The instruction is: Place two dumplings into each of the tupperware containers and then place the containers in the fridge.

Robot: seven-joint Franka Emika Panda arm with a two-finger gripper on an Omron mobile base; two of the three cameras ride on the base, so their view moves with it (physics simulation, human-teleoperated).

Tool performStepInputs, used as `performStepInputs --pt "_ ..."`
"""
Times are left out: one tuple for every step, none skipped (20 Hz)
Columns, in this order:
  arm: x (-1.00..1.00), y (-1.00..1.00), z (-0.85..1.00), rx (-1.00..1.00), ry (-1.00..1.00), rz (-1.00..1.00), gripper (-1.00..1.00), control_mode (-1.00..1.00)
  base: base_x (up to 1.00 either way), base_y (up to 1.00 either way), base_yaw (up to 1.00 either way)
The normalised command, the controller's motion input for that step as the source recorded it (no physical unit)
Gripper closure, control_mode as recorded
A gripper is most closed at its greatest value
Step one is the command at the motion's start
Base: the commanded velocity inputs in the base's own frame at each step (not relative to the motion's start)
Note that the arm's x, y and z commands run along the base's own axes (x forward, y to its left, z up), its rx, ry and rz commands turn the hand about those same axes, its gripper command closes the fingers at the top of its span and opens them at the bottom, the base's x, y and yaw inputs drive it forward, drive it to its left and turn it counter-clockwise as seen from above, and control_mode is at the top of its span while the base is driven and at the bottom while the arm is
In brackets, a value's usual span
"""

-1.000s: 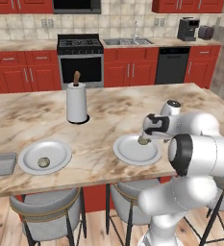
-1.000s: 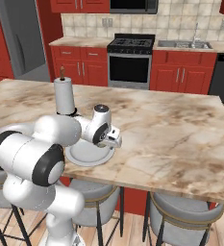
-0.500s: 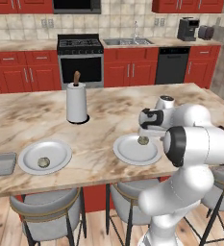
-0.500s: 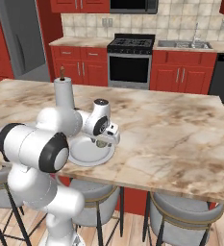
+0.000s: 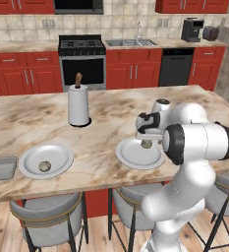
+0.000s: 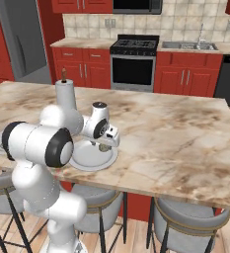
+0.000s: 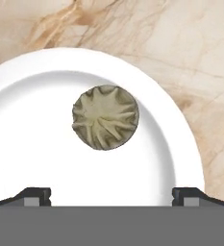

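A dumpling (image 7: 105, 117) is seen lying on a round white plate (image 7: 31, 158) directly beneath the gripper (image 7: 111, 194); in the hand view it sits above and between the two fingers (image 7: 34, 194), nearer the plate's rim than its middle, and is not touched by them. The fingers are spread wide apart and nothing is held between them. In the left base view the gripper (image 5: 146, 139) is poised just above the same dumpling (image 5: 146, 144) on the plate (image 5: 135, 156), which rests on the marbled tabletop (image 5: 111, 128) near its front edge. From the right base view the gripper (image 6: 105, 145) is seen low over the plate (image 6: 89, 157).

A second dumpling (image 5: 44, 166) lies on another white plate (image 5: 57, 155) further to the left on the tabletop, well apart from the gripper. A grey tupperware container (image 5: 0, 168) is seen at the left edge, just beside that plate. A paper towel roll (image 5: 78, 105) stands upright behind the plates. The fridge (image 6: 22, 42) is visible at the far left of the right base view.
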Motion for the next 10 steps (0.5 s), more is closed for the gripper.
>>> performStepInputs --pt "0.37 0.04 -0.24 -0.02 0.0 0.0 -1.0 -1.0 0.0 0.0 0.0" --pt "0.23 0.0 -0.24 -0.02 0.0 0.0 -1.0 -1.0 0.0 0.0 0.0" --pt "0.14 0.0 -0.27 0.0 0.0 0.0 -1.0 -1.0 0.0 0.0 0.0" --pt "0.06 0.0 -0.22 0.0 0.0 0.0 -1.0 -1.0 0.0 0.0 0.0" --pt "0.04 0.0 -0.2 0.0 0.0 0.0 -1.0 -1.0 0.0 0.0 0.0" --pt "0.02 0.0 -0.19 0.0 0.0 0.0 -1.0 -1.0 0.0 0.0 0.0" --pt "0.17 0.06 -0.28 -0.01 0.0 0.0 -1.0 -1.0 0.0 0.0 0.0" --pt "0.25 0.0 -0.3 0.0 0.0 0.0 -1.0 -1.0 0.0 0.0 0.0" --pt "0.23 0.0 -0.29 0.0 0.0 0.0 -1.0 -1.0 0.0 0.0 0.0" --pt "0.25 0.0 -0.32 0.0 0.0 0.0 -1.0 -1.0 0.0 0.0 0.0"
